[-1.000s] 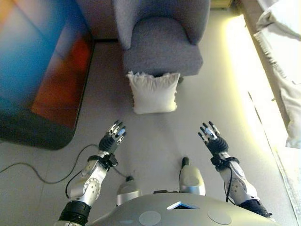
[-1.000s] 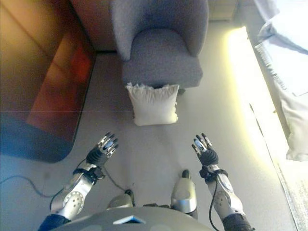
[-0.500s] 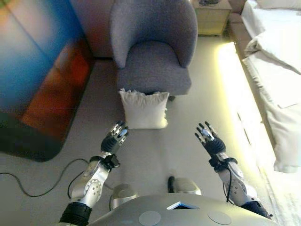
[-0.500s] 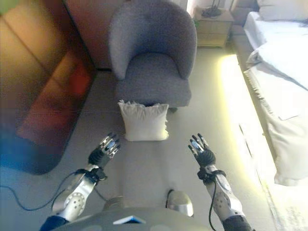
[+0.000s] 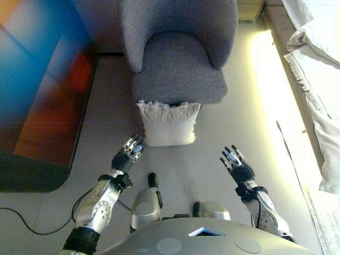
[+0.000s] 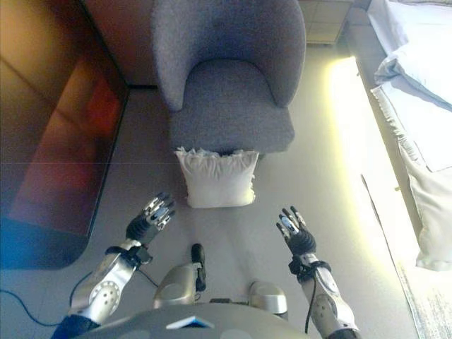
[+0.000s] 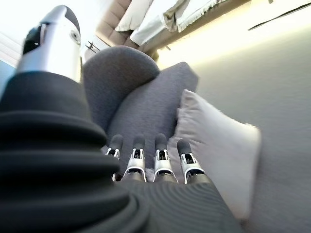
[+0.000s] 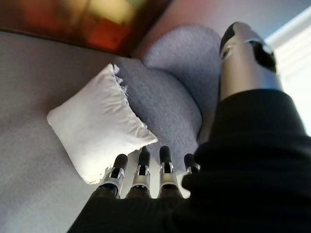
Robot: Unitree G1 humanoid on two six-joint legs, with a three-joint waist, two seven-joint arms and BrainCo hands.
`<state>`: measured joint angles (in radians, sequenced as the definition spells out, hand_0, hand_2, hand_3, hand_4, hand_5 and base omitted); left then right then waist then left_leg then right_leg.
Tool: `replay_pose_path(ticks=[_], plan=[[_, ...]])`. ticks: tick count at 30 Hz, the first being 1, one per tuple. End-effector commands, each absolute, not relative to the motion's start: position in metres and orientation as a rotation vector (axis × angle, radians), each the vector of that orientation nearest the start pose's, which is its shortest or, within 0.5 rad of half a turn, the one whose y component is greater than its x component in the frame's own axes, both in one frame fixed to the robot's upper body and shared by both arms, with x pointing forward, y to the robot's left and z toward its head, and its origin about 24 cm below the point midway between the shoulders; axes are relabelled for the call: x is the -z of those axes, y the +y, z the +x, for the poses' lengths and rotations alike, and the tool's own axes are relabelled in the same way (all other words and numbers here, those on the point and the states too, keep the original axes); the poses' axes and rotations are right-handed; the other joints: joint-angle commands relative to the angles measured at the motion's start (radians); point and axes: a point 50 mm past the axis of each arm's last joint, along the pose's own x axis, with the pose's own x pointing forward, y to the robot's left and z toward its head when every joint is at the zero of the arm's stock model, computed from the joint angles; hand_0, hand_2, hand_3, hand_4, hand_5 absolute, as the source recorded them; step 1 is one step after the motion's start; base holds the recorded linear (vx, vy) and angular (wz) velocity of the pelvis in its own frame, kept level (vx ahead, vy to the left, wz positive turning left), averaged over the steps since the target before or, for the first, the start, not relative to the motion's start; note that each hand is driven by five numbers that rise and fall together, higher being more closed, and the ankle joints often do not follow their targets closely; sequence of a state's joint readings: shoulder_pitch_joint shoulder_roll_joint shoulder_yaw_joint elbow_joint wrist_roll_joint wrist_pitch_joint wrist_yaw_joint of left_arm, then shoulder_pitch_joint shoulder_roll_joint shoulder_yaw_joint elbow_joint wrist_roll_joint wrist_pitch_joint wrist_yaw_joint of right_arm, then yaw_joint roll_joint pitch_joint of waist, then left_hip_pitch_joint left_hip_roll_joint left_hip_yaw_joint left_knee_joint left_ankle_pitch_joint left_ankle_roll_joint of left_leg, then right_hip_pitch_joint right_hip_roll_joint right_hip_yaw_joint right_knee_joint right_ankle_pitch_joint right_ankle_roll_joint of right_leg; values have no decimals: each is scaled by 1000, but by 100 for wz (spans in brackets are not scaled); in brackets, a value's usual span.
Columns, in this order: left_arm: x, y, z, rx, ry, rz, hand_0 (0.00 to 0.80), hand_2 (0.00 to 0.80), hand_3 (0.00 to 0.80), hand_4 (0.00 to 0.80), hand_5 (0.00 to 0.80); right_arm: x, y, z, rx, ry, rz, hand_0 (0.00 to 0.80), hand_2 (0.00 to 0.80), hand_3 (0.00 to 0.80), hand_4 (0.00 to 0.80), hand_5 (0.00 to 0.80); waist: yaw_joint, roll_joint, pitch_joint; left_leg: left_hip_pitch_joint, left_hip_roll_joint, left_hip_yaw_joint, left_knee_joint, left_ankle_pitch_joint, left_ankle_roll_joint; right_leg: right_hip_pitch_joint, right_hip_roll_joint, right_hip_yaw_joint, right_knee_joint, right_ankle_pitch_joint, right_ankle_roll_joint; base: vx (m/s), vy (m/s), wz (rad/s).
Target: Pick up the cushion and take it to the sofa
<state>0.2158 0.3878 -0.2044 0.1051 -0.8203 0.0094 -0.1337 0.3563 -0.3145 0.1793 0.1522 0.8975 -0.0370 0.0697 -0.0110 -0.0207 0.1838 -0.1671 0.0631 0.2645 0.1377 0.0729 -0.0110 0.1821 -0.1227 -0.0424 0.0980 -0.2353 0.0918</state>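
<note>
A white fringed cushion [image 5: 168, 123] stands on the grey floor, leaning against the front of a grey armchair [image 5: 178, 66]. It also shows in the left wrist view [image 7: 218, 150] and the right wrist view [image 8: 97, 131]. My left hand [image 5: 129, 153] is open, raised just short of the cushion's lower left corner, not touching it. My right hand [image 5: 237, 166] is open and empty, to the right of the cushion and nearer me, with a gap of floor between.
A dark glossy cabinet front [image 5: 37, 90] runs along the left. A bed with white bedding [image 5: 319, 79] lies along the right, with a lit strip of floor [image 5: 271, 95] beside it. Grey floor [image 5: 186, 164] lies between my hands.
The camera view has moved closer to the armchair. The cushion and armchair now sit closer to my hands; my left hand is nearer the cushion's corner. Both hands stay open.
</note>
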Motion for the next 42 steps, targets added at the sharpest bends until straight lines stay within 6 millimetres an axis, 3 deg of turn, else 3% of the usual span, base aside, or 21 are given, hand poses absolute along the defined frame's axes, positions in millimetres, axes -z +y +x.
replay_pose_path(ticks=[1, 3, 5, 6, 8, 10, 12, 16, 19, 21, 23, 26, 29, 35, 37, 39, 42], plan=[[20, 182, 182, 148, 326, -504, 0, 0, 0, 0, 0, 38, -193, 160, 49, 367, 621, 0, 0, 0, 0, 0, 33, 14, -86, -120, 10, -13, -169, 90, -35, -8, 96, -28, 147, 55, 9, 469, 105, -21], [22, 185, 179, 130, 331, -477, 0, 0, 0, 0, 0, 40, -191, 161, 55, 374, 637, 0, 0, 0, 0, 0, 48, -6, -91, -123, -17, -63, -98, 61, -12, 4, 73, -10, 179, 79, 22, 452, 98, -26], [19, 189, 183, 118, 323, -473, 0, 0, 0, 0, 0, 39, -189, 165, 61, 381, 677, 0, 0, 0, 0, 0, 60, -27, -107, -125, -33, -56, -35, 36, 8, 15, 44, -12, 204, 167, 56, 401, 119, -3], [17, 191, 184, 127, 311, -474, 0, 0, 0, 0, 0, 39, -187, 165, 45, 373, 692, 0, 0, 0, 0, 0, 67, -37, -116, -112, -48, -53, -26, 10, 32, 10, 18, -27, 249, 221, 70, 412, 179, 6], [18, 193, 183, 130, 307, -451, 0, 0, 0, 0, 0, 41, -186, 165, 52, 366, 661, 0, 0, 0, 0, 0, 73, -38, -126, -72, -71, -60, -30, -28, 64, -27, -16, -48, 405, 296, 89, 444, 235, 7], [19, 195, 185, 127, 316, -427, 0, 0, 0, 0, 0, 41, -185, 167, 73, 365, 668, 0, 0, 0, 0, 0, 69, -12, -130, -36, -64, -64, -24, -60, 81, -117, -26, -55, 572, 345, 86, 337, 234, 2], [18, 198, 189, 127, 314, -415, 0, 0, 0, 0, 0, 40, -184, 166, 82, 368, 663, 0, 0, 0, 0, 0, 57, -2, -124, 4, -74, -74, -10, -91, 94, -230, -74, -68, 693, 343, 65, 288, 207, 1], [15, 202, 191, 117, 314, -433, 0, 0, 0, 0, 0, 45, -187, 157, 92, 374, 655, 0, 0, 0, 0, 0, 37, 10, -104, 73, -78, -99, -19, -99, 72, -302, -117, -122, 532, 297, 35, 262, 32, 9], [15, 207, 192, 83, 312, -447, 0, 0, 0, 0, 0, 48, -190, 153, 82, 373, 695, 0, 0, 0, 0, 0, 27, -7, -84, 130, -70, -91, -35, -126, 43, -326, -209, -186, 291, 392, 64, 256, -153, 14], [16, 206, 190, 80, 314, -454, 0, 0, 0, 0, 0, 47, -189, 155, 64, 362, 702, 0, 0, 0, 0, 0, 14, -35, -76, 152, -76, -91, -26, -158, 22, -330, -248, -173, 124, 491, 107, 275, -190, 7], [16, 204, 187, 96, 321, -453, 0, 0, 0, 0, 0, 44, -189, 158, 52, 353, 698, 0, 0, 0, 0, 0, -3, -49, -73, 172, -73, -107, -15, -193, 9, -344, -264, -122, 18, 549, 134, 309, -139, 10], [18, 200, 184, 131, 342, -455, 0, 0, 0, 0, 0, 42, -194, 160, 61, 358, 670, 0, 0, 0, 0, 0, -23, -51, -83, 190, -59, -161, 5, -233, -4, -336, -258, -42, -124, 562, 148, 353, -127, 42], [17, 203, 183, 129, 349, -464, 0, 0, 0, 0, 0, 42, -197, 159, 58, 376, 665, 0, 0, 0, 0, 0, -26, -58, -97, 198, -30, -187, 37, -258, -15, -310, -260, -4, -125, 558, 153, 298, -167, 82], [16, 213, 178, 69, 329, -445, 0, 0, 0, 0, 0, 43, -198, 162, -14, 406, 638, 0, 0, 0, 0, 0, -17, -68, -106, 216, 58, -227, 84, -277, -42, -286, -201, 34, -40, 414, 150, 225, -249, 45], [18, 216, 179, 27, 334, -470, 0, 0, 0, 0, 0, 41, -196, 168, -18, 420, 612, 0, 0, 0, 0, 0, -19, -64, -111, 245, 94, -237, 73, -234, -55, -297, -160, 46, 12, 366, 136, 197, -238, 11], [17, 217, 180, 19, 319, -502, 0, 0, 0, 0, 0, 35, -196, 171, -45, 409, 599, 0, 0, 0, 0, 0, -24, -54, -115, 248, 133, -254, 75, -135, -75, -289, -105, 59, 37, 303, 110, 162, -203, 16], [14, 209, 184, 34, 306, -532, 0, 0, 0, 0, 0, 37, -201, 172, -35, 419, 538, 0, 0, 0, 0, 0, -23, -46, -125, 248, 173, -259, 84, -39, -93, -266, -60, 26, 35, 275, 66, 127, -241, 19]])
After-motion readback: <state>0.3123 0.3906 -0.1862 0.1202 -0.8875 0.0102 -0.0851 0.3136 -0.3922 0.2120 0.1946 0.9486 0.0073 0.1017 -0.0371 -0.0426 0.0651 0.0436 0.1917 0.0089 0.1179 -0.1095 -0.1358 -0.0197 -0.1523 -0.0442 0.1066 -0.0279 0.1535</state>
